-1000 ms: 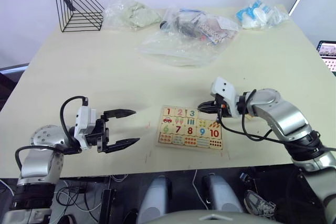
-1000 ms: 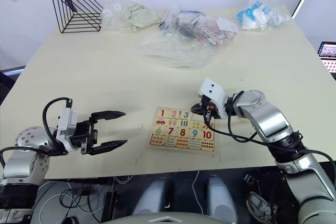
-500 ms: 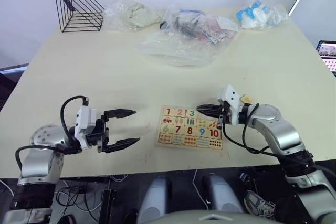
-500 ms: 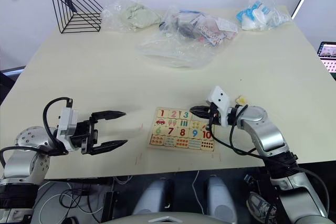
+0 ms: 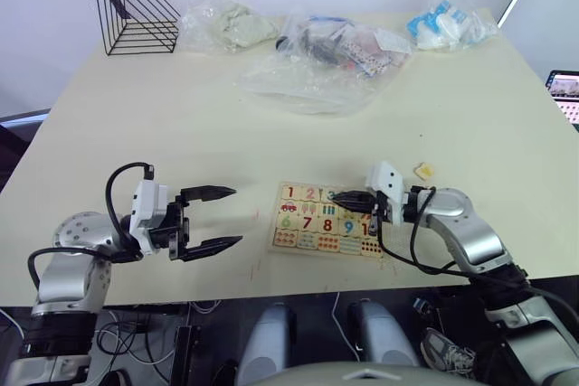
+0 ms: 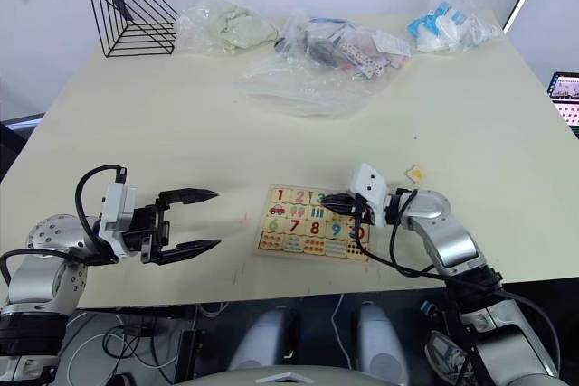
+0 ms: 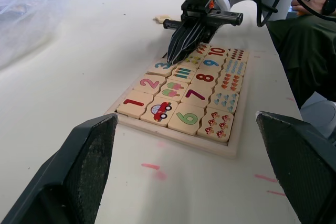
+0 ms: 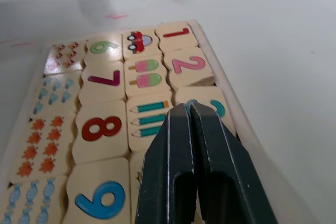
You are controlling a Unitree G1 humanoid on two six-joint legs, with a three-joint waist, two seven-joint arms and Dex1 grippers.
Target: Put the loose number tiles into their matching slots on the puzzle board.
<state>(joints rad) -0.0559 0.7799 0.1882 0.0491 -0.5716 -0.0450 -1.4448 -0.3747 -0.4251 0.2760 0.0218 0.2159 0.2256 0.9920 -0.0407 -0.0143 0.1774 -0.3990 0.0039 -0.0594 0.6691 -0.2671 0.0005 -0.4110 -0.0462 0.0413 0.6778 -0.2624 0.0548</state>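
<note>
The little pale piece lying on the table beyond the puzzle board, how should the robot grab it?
Pinch the small pale piece by two opposite edges, coming straight down from above. It lies flat on the table, apart from the puzzle board, so only its thin sides give a hold. The right gripper is probably the nearer one.

A pale cream table (image 5: pixel 181 115) carries everything. Near its front edge lies the puzzle board (image 5: pixel 328 221), a flat wooden tray of number, picture and dot tiles. One small pale tile (image 5: pixel 422 170) lies loose to its right. Along the far edge — a black wire rack (image 5: pixel 136 11) and several clear plastic bags (image 5: pixel 326 51).
</note>
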